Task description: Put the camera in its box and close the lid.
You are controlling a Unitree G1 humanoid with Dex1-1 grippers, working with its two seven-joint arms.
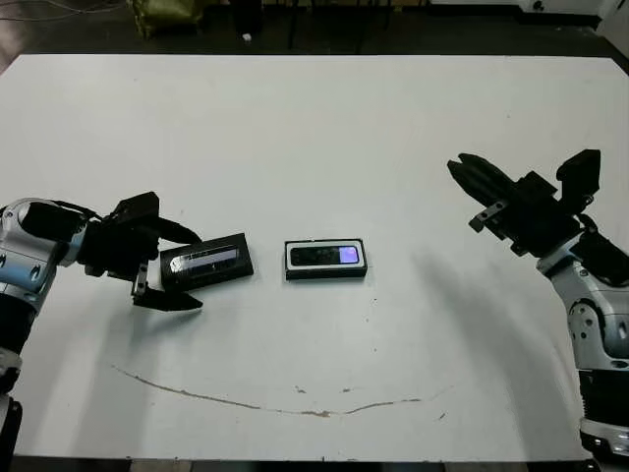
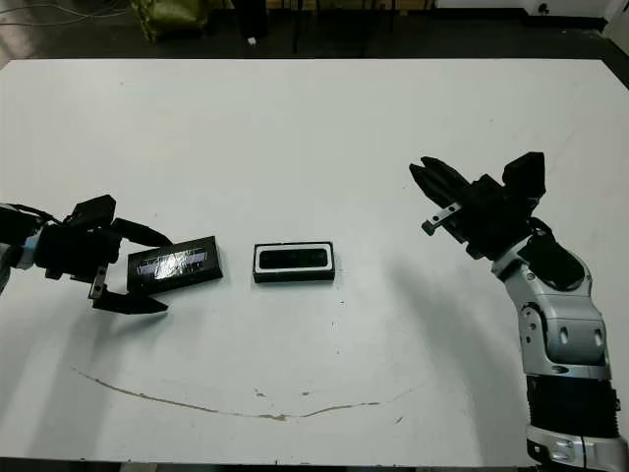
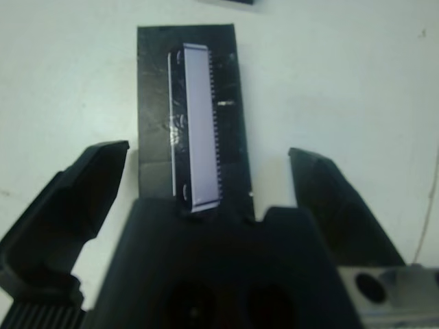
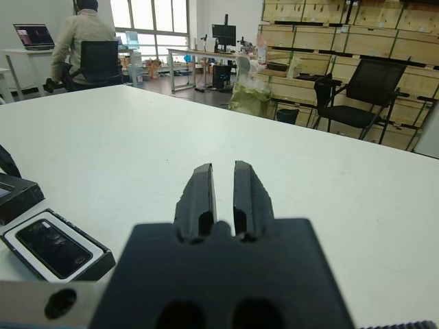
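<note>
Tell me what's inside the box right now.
The camera already lies inside the box, with the white lining showing as a border around it. Whatever is beneath the camera is covered. The lid lies apart on the table, between the open left gripper fingers.

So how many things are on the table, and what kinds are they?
Box: 1
Camera, lying in the box: 1
Lid: 1
Total: 3
</note>
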